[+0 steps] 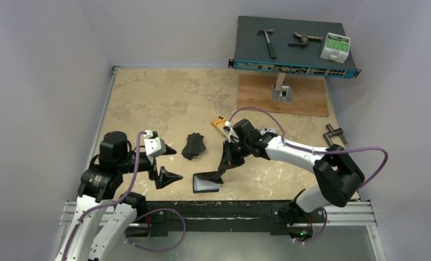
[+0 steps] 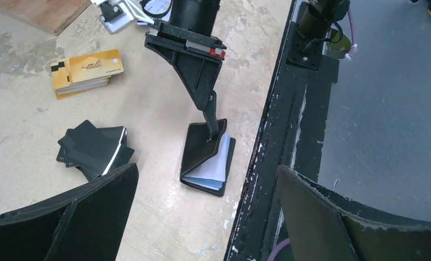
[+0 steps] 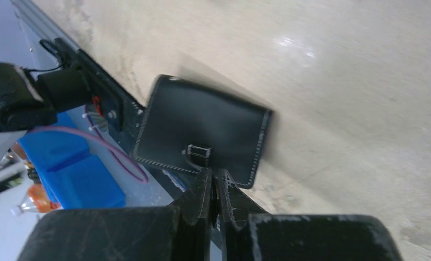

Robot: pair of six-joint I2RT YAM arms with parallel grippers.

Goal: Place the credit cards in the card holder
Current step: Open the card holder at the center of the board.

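Right fingers [image 3: 201,191] pinching snap tab [image 3: 198,153] of card holder [image 3: 202,122], left fingers [image 2: 88,215] spread wide beside it, orange credit cards [image 2: 88,69] beyond right fingers

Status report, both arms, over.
Left jaws open, empty. Right jaws shut on card holder tab. Orange cards stacked farther back, untouched. Nothing in the way.

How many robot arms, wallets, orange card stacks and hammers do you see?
robot arms: 2 (left arm, right arm)
card holder: 1
orange-yellow card stack: 1
hammers: 3
Total: 7
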